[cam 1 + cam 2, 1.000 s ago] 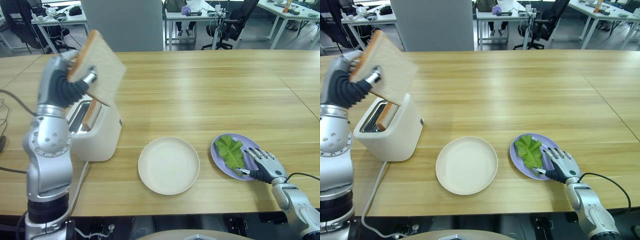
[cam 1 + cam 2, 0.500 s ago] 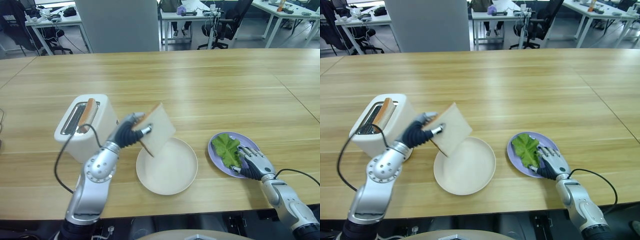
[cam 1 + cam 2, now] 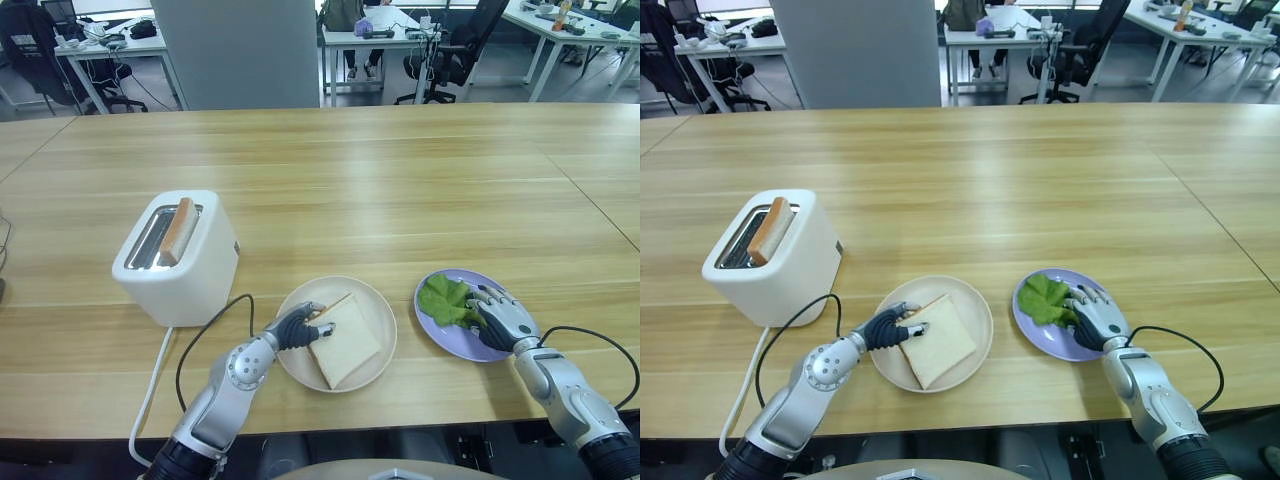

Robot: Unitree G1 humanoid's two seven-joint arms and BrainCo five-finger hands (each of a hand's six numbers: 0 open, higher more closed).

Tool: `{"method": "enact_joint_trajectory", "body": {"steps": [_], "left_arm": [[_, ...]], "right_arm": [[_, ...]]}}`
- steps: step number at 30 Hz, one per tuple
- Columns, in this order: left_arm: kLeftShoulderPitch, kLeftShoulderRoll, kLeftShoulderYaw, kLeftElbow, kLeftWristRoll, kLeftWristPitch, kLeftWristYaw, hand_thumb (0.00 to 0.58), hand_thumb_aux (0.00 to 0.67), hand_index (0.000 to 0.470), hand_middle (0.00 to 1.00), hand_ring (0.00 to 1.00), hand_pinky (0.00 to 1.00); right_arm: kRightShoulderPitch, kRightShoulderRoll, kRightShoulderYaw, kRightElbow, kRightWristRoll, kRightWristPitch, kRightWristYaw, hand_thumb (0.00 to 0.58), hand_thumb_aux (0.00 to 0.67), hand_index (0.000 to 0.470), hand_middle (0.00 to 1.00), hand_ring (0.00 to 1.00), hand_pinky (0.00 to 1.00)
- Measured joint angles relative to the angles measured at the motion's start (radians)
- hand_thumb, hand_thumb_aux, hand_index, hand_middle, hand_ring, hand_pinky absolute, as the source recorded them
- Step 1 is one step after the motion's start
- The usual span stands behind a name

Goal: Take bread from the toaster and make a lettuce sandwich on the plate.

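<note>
A bread slice (image 3: 343, 343) is held in my left hand over my cream plate (image 3: 375, 298), lower centre. The lettuce (image 3: 445, 298) sits to its right. The white toaster (image 3: 195, 280) at left holds a second slice (image 3: 180, 228).

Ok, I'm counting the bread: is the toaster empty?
No, a slice stands in one slot of the toaster.

No legible text showing, nothing reading as lettering, label or number on toaster (image 3: 200, 280), plate (image 3: 362, 291) or desk (image 3: 380, 180).

Open table (image 3: 400, 180) behind cream plate (image 3: 365, 295), toaster (image 3: 190, 275) standing left, purple plate (image 3: 450, 340) close right
</note>
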Motion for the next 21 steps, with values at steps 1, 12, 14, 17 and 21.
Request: {"method": "enact_joint_trajectory", "body": {"steps": [1,12,14,17,21], "left_arm": [[-0.004,0.01,-0.018,0.023,0.021,-0.017,0.003,0.0,0.0,0.0,0.0,0.0,0.0],[-0.15,0.1,-0.076,0.1,0.391,-0.187,0.289,0.0,0.0,0.0,0.0,0.0,0.0],[-0.164,0.107,-0.061,0.073,0.43,-0.202,0.332,0.0,0.0,0.0,0.0,0.0,0.0],[-0.165,0.117,-0.035,0.016,0.471,-0.225,0.37,0.0,0.0,0.0,0.0,0.0,0.0],[-0.149,0.118,-0.006,-0.073,0.501,-0.245,0.377,0.0,0.0,0.0,0.0,0.0,0.0]], "right_arm": [[0.002,0.0,-0.002,-0.005,0.006,-0.004,-0.003,0.58,0.67,0.46,0.0,0.0,0.0],[0.039,0.003,-0.075,-0.216,0.056,-0.058,-0.067,0.58,0.67,0.46,0.0,0.0,0.0],[0.049,0.006,-0.086,-0.265,0.067,-0.069,-0.068,0.58,0.67,0.46,0.0,0.0,0.0],[0.069,0.016,-0.093,-0.345,0.074,-0.086,-0.06,0.58,0.67,0.46,0.0,0.0,0.0],[0.078,0.04,-0.092,-0.419,0.086,-0.1,-0.032,0.58,0.67,0.46,0.0,0.0,0.0]]}}
